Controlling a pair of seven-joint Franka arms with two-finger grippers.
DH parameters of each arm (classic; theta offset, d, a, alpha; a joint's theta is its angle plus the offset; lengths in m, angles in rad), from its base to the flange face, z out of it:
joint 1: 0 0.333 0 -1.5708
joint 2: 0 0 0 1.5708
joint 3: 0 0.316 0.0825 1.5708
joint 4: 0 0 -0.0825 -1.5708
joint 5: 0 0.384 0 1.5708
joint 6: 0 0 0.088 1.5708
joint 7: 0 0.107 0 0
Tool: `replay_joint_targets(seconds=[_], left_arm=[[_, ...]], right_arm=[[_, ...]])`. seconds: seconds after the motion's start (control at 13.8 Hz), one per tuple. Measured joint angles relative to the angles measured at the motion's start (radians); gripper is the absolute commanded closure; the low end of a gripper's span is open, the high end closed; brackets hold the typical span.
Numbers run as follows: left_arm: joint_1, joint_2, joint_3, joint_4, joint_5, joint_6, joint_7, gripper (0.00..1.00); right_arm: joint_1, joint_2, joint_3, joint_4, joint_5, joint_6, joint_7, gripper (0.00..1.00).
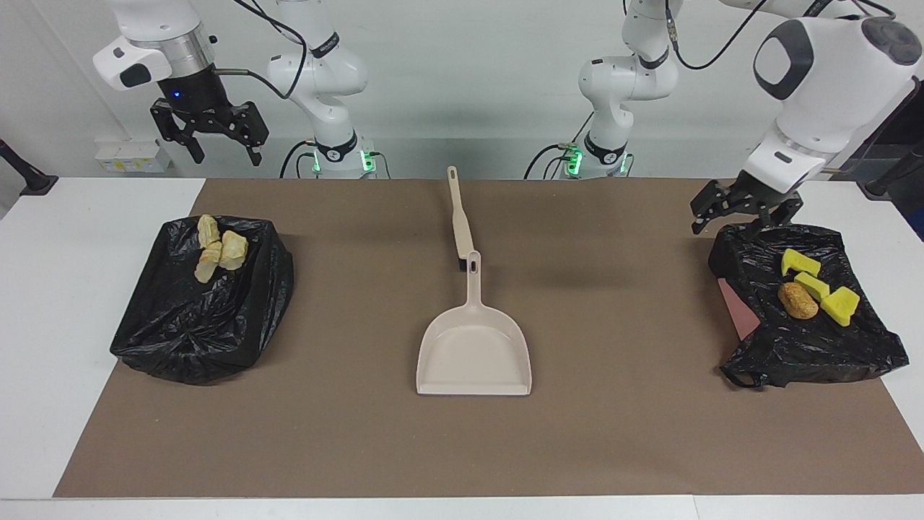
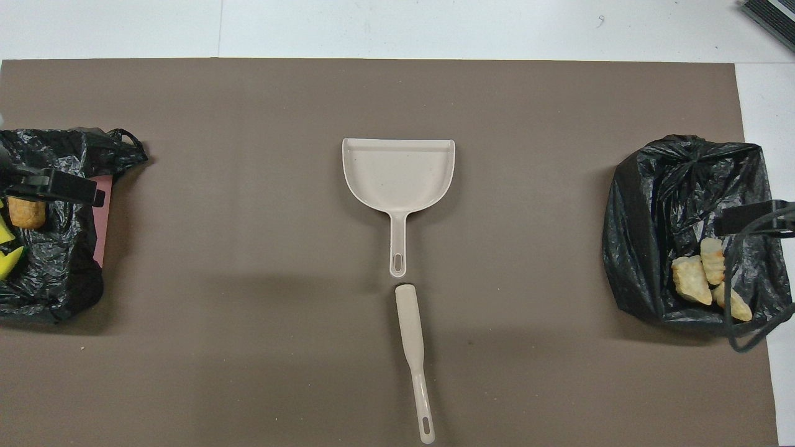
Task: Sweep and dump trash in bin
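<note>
The trash sits in two bins: bread chunks [image 1: 218, 249] at the right arm's end, brown roll [image 1: 798, 300] – long axis slanting – with sponge pieces [image 1: 823, 287] at the left arm's. Left gripper [image 1: 743, 217] over that bin's nearer edge and right gripper [image 1: 209, 141] – raised, waiting – spread wide, empty.

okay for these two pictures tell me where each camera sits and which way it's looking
Facing view: high across the table, looking at the robots; both arms show in part, left gripper over a bagged bin, right gripper raised over the table's edge.
Overhead view: high above the robots' end, looking steeply down; only gripper tips show at the edges.
Shared: dustpan, brush, bread chunks, brown roll, half a turn apart.
</note>
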Motion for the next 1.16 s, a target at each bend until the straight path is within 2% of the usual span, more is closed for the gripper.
replay_joint_targets(seconds=[0.29,0.65,1.16], left_arm=[[0.0,-0.033,-0.016,-0.004,0.054,-0.051,0.002,0.0],[0.0,-0.064,-0.019,-0.026,0.061,-0.078,0.002,0.0],[0.0,-0.07,-0.02,-0.037,0.061,-0.094,0.002,0.0]], right_arm=[[-0.001,0.001,-0.001,0.0,0.0,0.001,0.0,0.0],[-0.002,0.003,-0.005,-0.001,0.008,0.001,0.0,0.0],[-0.002,0.003,-0.005,-0.002,0.02,0.001,-0.02,0.0]])
